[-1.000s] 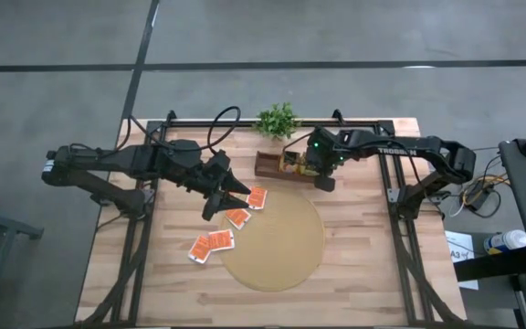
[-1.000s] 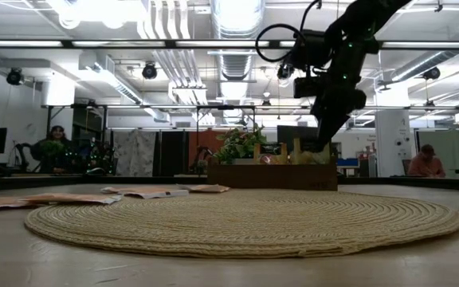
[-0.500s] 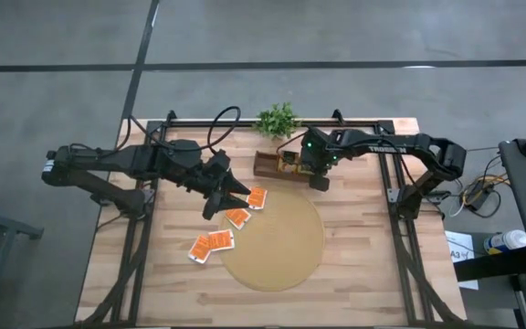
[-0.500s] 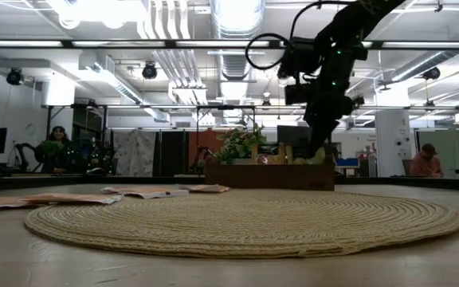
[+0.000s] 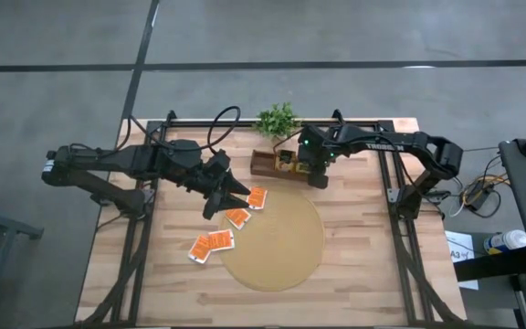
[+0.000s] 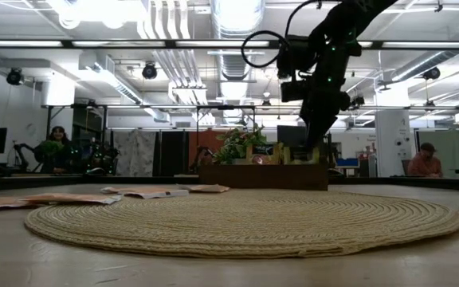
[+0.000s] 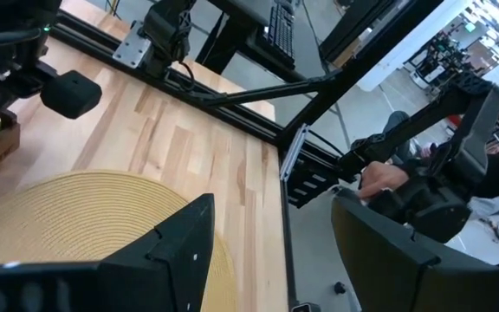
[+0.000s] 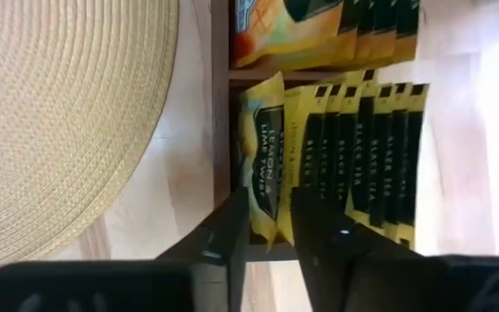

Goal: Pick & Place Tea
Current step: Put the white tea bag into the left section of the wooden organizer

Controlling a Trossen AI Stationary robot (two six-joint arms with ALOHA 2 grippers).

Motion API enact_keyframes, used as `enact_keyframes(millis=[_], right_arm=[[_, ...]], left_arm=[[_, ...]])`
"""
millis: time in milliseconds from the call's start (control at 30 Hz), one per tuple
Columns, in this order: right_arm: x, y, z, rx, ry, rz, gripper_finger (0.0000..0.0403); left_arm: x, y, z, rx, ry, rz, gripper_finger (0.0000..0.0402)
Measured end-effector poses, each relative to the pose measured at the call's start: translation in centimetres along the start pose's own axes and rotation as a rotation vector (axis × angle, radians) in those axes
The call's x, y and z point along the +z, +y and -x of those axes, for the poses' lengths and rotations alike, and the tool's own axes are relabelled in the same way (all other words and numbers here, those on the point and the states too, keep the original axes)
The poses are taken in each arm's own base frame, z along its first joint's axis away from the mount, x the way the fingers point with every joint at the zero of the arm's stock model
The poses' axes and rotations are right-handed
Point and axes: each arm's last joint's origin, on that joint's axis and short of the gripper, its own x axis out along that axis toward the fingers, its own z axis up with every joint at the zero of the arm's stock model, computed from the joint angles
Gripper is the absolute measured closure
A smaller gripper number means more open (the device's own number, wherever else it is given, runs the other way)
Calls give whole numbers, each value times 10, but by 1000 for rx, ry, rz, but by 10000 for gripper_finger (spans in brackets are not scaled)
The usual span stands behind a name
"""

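Right gripper [image 5: 310,165] has shifted left over the boxed tea [image 8: 336,165].

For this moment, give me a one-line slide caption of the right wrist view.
Right gripper open astride a yellow tea packet standing in the wooden box beside the woven mat.

"lemon" on the front yellow tea packet [image 8: 262,156], "black tea" on the packets behind [image 8: 366,152]

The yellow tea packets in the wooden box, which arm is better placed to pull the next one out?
The right arm. Its end effector is directly at the box, fingers straddling a yellow packet. The left end effector hangs open beside the orange packets, away from the box.
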Motion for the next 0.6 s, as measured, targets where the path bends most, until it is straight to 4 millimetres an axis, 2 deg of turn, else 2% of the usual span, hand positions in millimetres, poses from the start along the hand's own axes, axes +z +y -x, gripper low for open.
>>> enact_keyframes(millis=[133,267,600], right_arm=[[-2,0,-4,4,19,-7,291],[-1,0,0,-1,4,-7,269],[13,-1,40,-34,-138,-27,246]], left_arm=[[0,0,0,-2,1,10,175],[0,0,0,-2,1,10,175],[0,0,0,-2,2,9,175]])
